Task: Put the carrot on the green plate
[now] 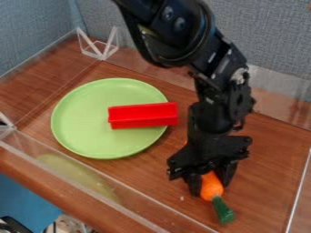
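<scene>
Okay, carrot (pixel 212 187) on the wooden tabletop (pixel 148 177), orange, tapered, green-ended; my claw (pixel 205 179) is closed on it. Farther off, round green plate (pixel 87 135), smooth, shallow-rimmed, with a glossy red rectangular block (pixel 144 115) on it, one end past the rim.

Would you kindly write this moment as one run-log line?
gripper: shut on carrot | carrot: on table | green plate: holds red block
</scene>
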`<act>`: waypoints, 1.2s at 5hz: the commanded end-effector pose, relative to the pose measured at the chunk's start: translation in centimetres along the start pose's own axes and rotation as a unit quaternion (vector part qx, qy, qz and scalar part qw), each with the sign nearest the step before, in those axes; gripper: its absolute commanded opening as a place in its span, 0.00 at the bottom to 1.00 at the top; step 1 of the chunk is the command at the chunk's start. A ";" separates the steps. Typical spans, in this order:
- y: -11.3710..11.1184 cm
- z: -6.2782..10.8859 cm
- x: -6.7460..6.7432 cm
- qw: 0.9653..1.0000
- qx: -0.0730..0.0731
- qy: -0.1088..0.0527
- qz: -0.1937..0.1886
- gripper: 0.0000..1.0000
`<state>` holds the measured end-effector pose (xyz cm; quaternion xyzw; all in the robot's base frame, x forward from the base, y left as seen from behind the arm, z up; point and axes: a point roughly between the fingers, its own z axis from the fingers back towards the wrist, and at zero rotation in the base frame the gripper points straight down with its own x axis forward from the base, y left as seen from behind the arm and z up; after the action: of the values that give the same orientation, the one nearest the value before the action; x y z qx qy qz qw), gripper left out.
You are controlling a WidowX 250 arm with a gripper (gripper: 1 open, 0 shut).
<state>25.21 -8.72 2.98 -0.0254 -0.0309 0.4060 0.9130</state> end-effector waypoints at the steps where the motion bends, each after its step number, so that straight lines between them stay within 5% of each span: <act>1: -1.3 1.2 1.5 0.999 -0.038 -0.020 -0.014 0.00; 2: -1.6 0.5 2.2 0.998 -0.045 -0.031 -0.033 0.00; 4: -1.8 0.4 3.8 0.994 -0.050 -0.078 -0.050 0.00; 6: 0.0 3.9 6.7 0.992 -0.064 -0.101 0.029 0.00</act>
<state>28.62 -3.63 5.44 -0.0274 -0.1255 0.4286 0.8943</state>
